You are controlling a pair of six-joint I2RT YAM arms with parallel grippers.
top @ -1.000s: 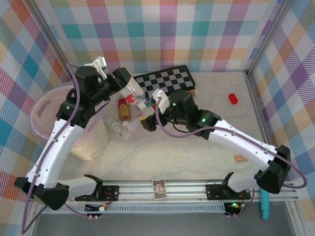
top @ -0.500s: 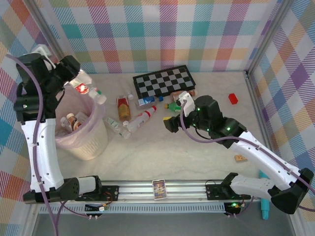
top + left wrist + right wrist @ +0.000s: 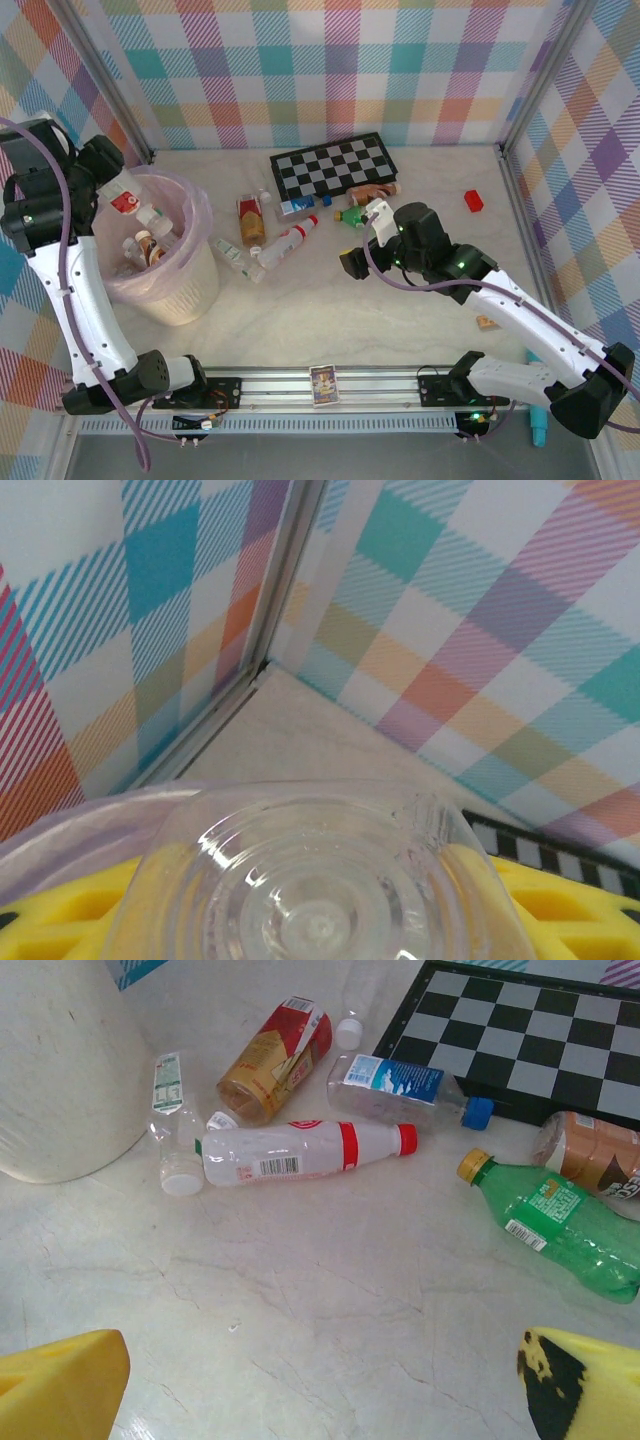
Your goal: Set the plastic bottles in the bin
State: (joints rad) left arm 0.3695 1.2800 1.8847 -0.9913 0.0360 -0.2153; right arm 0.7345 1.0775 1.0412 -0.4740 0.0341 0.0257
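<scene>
Top external view: we are seeing the task partly done. The bin [image 3: 196,283], a cream bucket lined with a pink bag, is already holding a few bottles [image 3: 146,246] lying jumbled inside. The left gripper [image 3: 115,186] is hanging above the bin's far rim, pinching a clear red-labelled bottle [image 3: 128,203] that we judge is about to be dropped in. At least seven bottles are lying on the table: a brown bottle with a red-and-gold label [image 3: 250,218], a white bottle with a red cap [image 3: 290,240], a small clear one [image 3: 236,258] just beside the bin, another near the checkerboard, a blue-labelled bottle [image 3: 295,207], a green bottle [image 3: 355,215] and a brown bottle [image 3: 377,190] at the checkerboard [image 3: 335,165] edge. The right gripper [image 3: 348,265] is hovering with its jaws spread, empty, near the green bottle.

Left wrist view: we are looking at the base of the clear bottle [image 3: 320,880] clamped between the yellow pads [image 3: 60,920].

Right wrist view: the yellow fingertips [image 3: 60,1380] are standing wide apart over bare table. Ahead, the white bottle [image 3: 300,1150], the green bottle [image 3: 560,1220] and the blue-labelled bottle [image 3: 400,1085] are lying on their sides, apart from the bin's wall [image 3: 70,1060]. We are judging most of the job as left.
</scene>
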